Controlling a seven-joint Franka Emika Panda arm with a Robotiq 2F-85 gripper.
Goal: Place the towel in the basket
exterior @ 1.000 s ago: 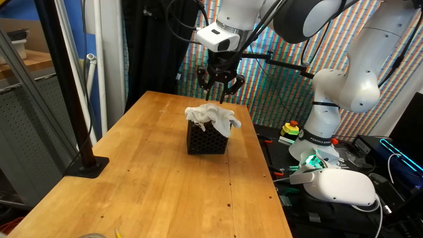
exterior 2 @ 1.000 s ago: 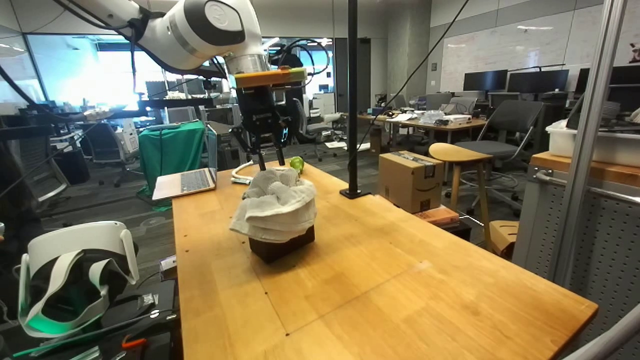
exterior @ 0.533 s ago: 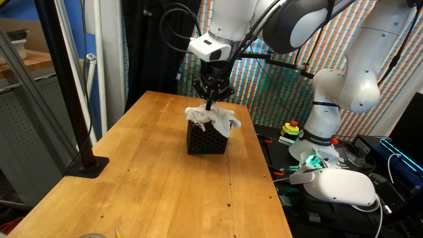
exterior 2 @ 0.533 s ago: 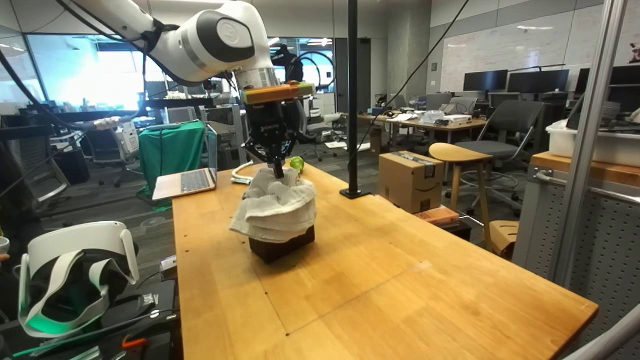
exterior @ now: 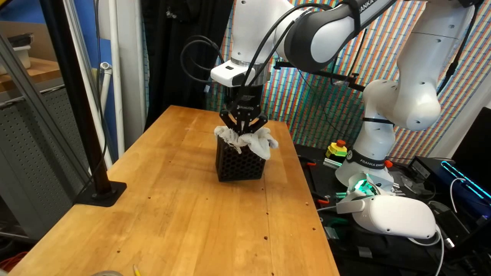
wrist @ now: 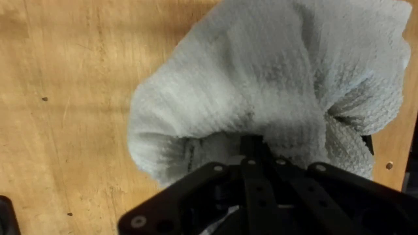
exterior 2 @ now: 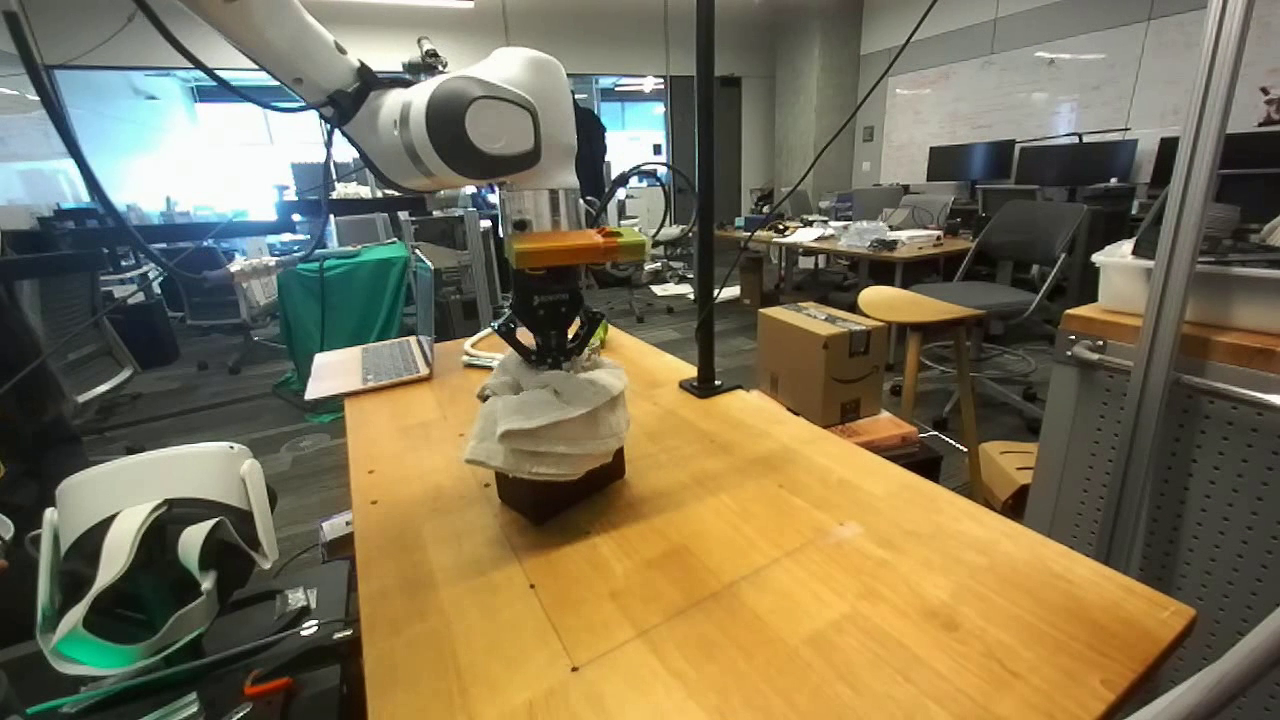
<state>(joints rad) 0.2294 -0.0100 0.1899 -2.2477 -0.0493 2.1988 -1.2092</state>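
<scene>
Lower than a moment earlier, a white robot arm (exterior: 326,46) presses its fingers (wrist: 251,147), clenched together, down into the middle of a white towel (wrist: 267,85), the tips lost in the folds. The towel lies bunched across the mouth of a black basket (exterior: 239,163) with honeycomb walls, its edges spilling over the rim in both exterior views. The basket stands on a wooden table (exterior: 184,230), a black post (exterior 2: 706,200) rising from the tabletop and a white headset (exterior: 399,216) beyond the edge.
</scene>
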